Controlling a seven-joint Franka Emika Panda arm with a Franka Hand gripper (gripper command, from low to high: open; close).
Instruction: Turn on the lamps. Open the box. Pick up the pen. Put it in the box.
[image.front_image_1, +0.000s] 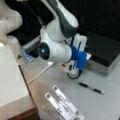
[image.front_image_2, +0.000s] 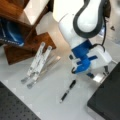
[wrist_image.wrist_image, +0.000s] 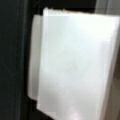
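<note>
The box (image.front_image_1: 105, 47) lies shut at a front view's right, its black lid flat on the silvery-grey sides; its dark corner (image.front_image_2: 107, 97) also shows in a front view's bottom right. My gripper (image.front_image_1: 87, 57) (image.front_image_2: 103, 71) sits low at the box's front edge, below the blue wrist piece. The pen (image.front_image_1: 91, 88) (image.front_image_2: 68, 91) lies on the grey table in front of the box, clear of the gripper. In the wrist view a blurred white panel (wrist_image.wrist_image: 75, 65) fills the picture beside a dark surface. The lamps are out of view.
Two white strips with black squares (image.front_image_1: 65, 103) (image.front_image_2: 37, 62) lie on the table near the pen. A wooden shelf (image.front_image_2: 27, 42) stands beside them. A grey tray with a blue edge (image.front_image_1: 28, 56) sits behind the arm, and a white cable (image.front_image_1: 40, 73) runs across the table.
</note>
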